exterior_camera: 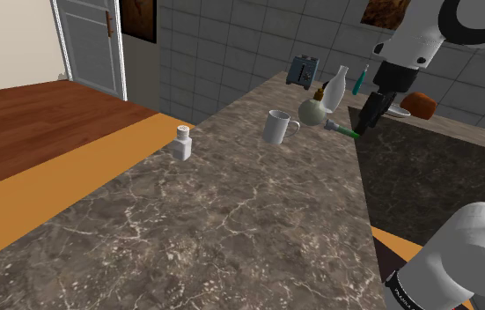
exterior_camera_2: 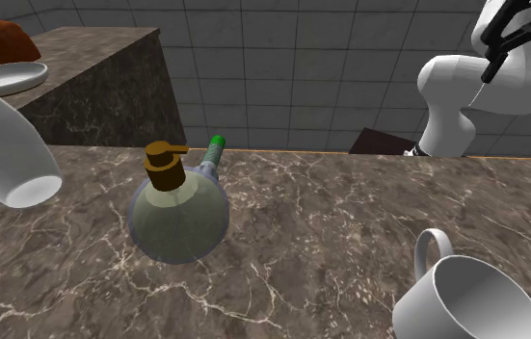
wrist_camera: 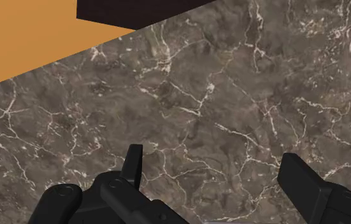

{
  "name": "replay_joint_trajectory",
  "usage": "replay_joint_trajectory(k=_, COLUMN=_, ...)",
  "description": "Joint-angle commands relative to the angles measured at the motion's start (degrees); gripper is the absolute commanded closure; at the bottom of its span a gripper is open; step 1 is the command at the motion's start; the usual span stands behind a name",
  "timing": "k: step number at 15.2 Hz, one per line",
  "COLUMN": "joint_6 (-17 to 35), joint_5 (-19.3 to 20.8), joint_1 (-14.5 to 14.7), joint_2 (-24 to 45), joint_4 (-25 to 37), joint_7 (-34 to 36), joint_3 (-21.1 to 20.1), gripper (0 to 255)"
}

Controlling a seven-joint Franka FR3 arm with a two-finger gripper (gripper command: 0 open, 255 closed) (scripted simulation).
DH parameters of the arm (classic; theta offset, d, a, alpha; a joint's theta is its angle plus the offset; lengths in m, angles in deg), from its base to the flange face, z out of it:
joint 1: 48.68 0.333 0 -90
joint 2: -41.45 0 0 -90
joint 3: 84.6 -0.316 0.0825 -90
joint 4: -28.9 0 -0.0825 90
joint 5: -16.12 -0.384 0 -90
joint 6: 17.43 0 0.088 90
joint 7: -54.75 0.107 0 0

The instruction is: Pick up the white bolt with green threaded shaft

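Note:
The bolt (exterior_camera: 341,130) lies on the marble counter (exterior_camera: 231,202) near its far right edge, white head toward a round bottle and green threaded shaft pointing away from it. From across the counter, its green tip (exterior_camera_2: 217,143) pokes out behind that bottle (exterior_camera_2: 178,214). My black gripper (exterior_camera: 370,113) hangs raised and well away from the bolt, with nothing in it. In the wrist view my gripper (wrist_camera: 215,170) is open over bare marble, its fingers (wrist_camera: 133,164) standing wide apart.
A round greenish bottle (exterior_camera: 312,109) with a brown cap, a white mug (exterior_camera: 277,126), a tall white bottle (exterior_camera: 336,88) and a grey toaster-like box (exterior_camera: 303,70) crowd the bolt's end. A white shaker (exterior_camera: 181,141) stands farther left. A plate (exterior_camera_2: 3,77) with bread sits on the raised block.

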Motion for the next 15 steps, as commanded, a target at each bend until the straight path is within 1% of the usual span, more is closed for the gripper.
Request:
replay_joint_trajectory(k=1, joint_6=0.00, joint_5=0.00, joint_1=0.00, joint_2=0.00, joint_4=0.00, joint_7=0.00, joint_3=0.00, gripper=0)
replay_joint_trajectory(k=8, joint_6=5.99, joint_5=5.61, joint_1=-1.59, joint_2=4.31, joint_4=-0.82, joint_7=-13.03, joint_3=9.99, gripper=0)
replay_joint_trajectory(k=12, joint_6=9.71, joint_5=7.81, joint_1=-2.06, joint_2=8.86, joint_4=0.63, joint_7=-20.43, joint_3=15.65, gripper=0)
replay_joint_trajectory(k=15, joint_6=12.47, joint_5=8.68, joint_1=-2.03, joint_2=13.16, joint_4=2.62, joint_7=-26.05, joint_3=19.87, gripper=0)
